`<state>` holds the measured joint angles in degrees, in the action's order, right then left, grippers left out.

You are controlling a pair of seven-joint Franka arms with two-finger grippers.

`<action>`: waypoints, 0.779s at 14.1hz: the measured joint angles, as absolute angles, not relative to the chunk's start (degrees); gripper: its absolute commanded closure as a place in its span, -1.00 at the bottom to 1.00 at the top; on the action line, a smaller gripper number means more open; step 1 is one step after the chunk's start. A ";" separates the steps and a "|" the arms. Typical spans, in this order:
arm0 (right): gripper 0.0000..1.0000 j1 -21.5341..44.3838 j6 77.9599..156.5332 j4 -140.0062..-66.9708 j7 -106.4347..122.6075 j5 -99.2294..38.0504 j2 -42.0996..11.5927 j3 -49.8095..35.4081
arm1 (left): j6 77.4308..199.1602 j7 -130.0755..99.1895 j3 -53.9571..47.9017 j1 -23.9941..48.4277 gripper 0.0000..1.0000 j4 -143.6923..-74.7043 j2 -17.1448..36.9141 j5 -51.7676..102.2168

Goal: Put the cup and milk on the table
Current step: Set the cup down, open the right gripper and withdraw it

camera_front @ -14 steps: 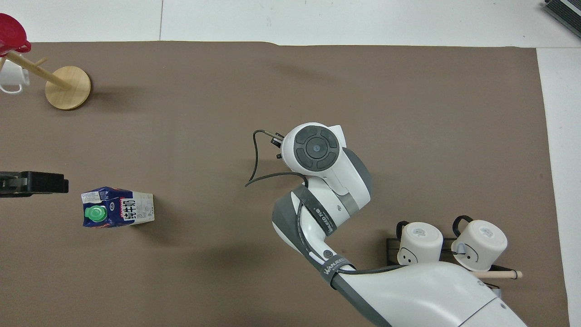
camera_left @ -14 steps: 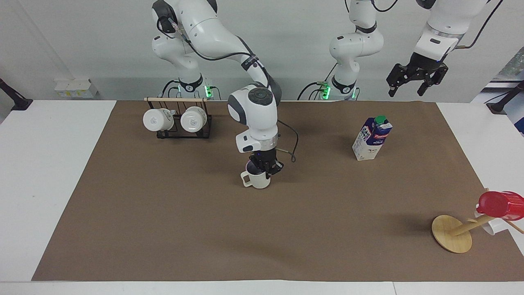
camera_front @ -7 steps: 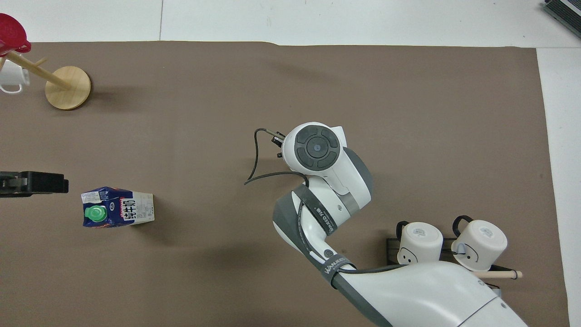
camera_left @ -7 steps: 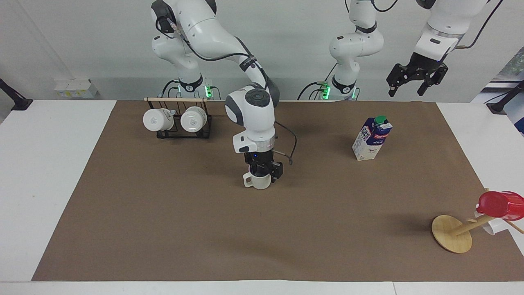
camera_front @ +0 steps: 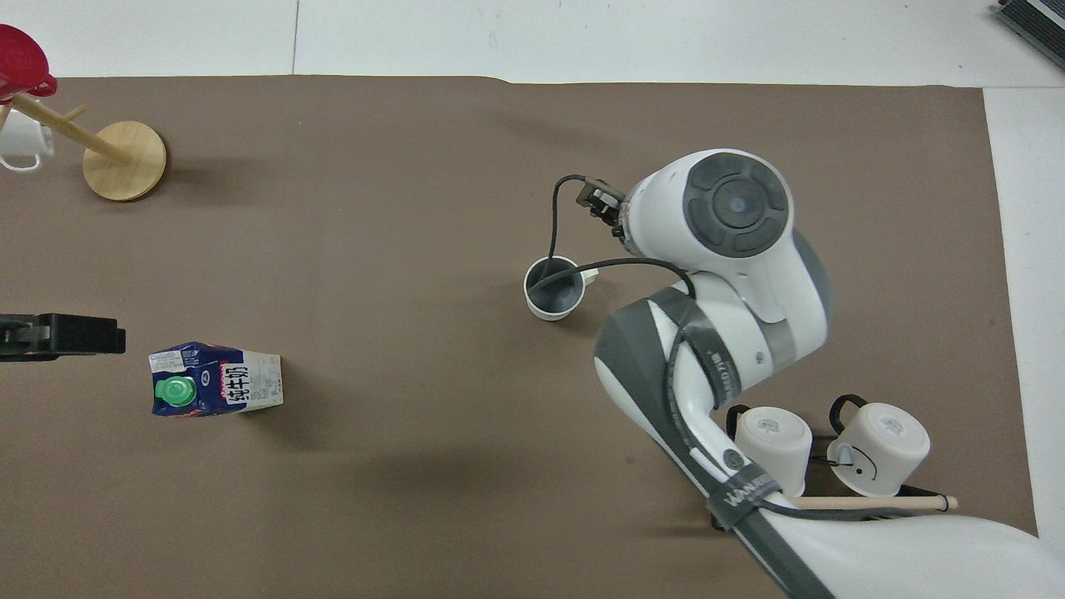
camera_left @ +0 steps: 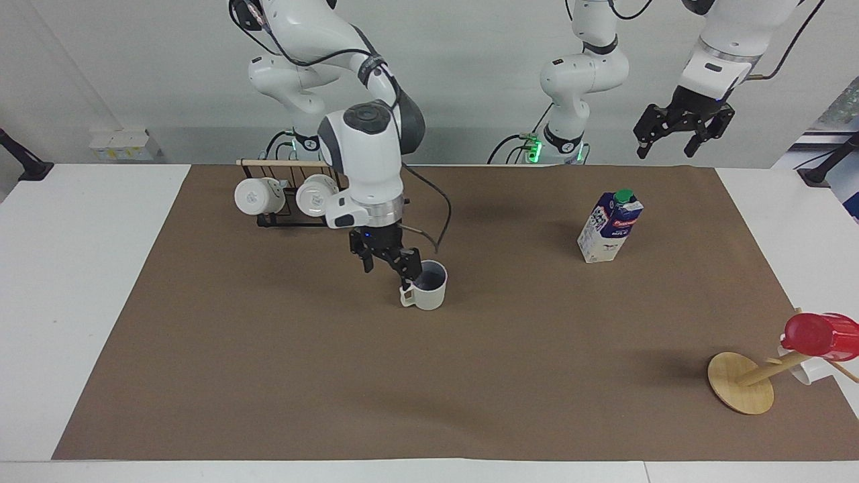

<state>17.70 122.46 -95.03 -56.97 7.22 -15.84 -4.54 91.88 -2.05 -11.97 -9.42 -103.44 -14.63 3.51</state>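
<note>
Toward the right arm's end of the tabletop (camera_left: 268,376), close to the robots: wire mug rack (camera_left: 292,213) with two white mugs (camera_left: 251,196) hung on their sides off a wooden bar. Not task items, and nothing is reaching for them.

Next along, right tool (camera_left: 388,268) hangs over the brown sheet just beside the beige-grey mug (camera_left: 428,290), on its handle side. Fingers are spread wide with nothing between them. One fingertip overlaps the mug rim in the facing view, so it's unclear whether it clears the rim or touches it. Mug is upright on its base, mouth up, handle toward the right arm's end, roughly mid-sheet. Judgement: that spot looks like its drop point. It's flat, well apart from rack and carton, and stands without support, which fits the wide tool.

Milk carton (camera_left: 609,227) is upright on the sheet toward the left arm's end, a bit nearer the robots than the mug, green cap up. Nothing touches it. It reads as placed too.

Left tool (camera_left: 666,151) waits high in the air over the sheet toward the left arm's end, near the carton, fingers wide and empty.

At the left arm's end, farthest from the robots: upright wooden stand (camera_left: 740,382) carrying a red cup (camera_left: 820,335), uninvolved.

Judgement: both task items are on the tabletop. The only remaining risk is the right tool clipping the mug rim or handle on retract, so a straight lift is safest.
</note>
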 measured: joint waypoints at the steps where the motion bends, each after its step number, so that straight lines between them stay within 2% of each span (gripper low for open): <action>1: -1.00 16.17 120.17 -95.18 -53.78 7.22 -14.55 -4.52 | 91.88 -2.05 -11.97 -9.42 -1.00 -103.44 -14.63 3.51; 5: -1.00 9.24 115.87 -98.09 -40.35 7.22 -9.94 -4.46 | 91.86 -2.05 -11.92 -9.42 -1.00 -103.44 -14.63 3.51; 11: -1.00 -2.26 106.74 -101.09 -18.12 4.04 1.13 -4.34 | 91.18 -2.05 -11.91 -9.42 -1.00 -103.44 -14.63 3.51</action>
<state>-2.26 106.74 -101.09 -18.12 4.04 1.13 -4.34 91.18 -2.05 -11.91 -9.42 -103.44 -14.63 3.51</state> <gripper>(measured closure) 0.000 0.000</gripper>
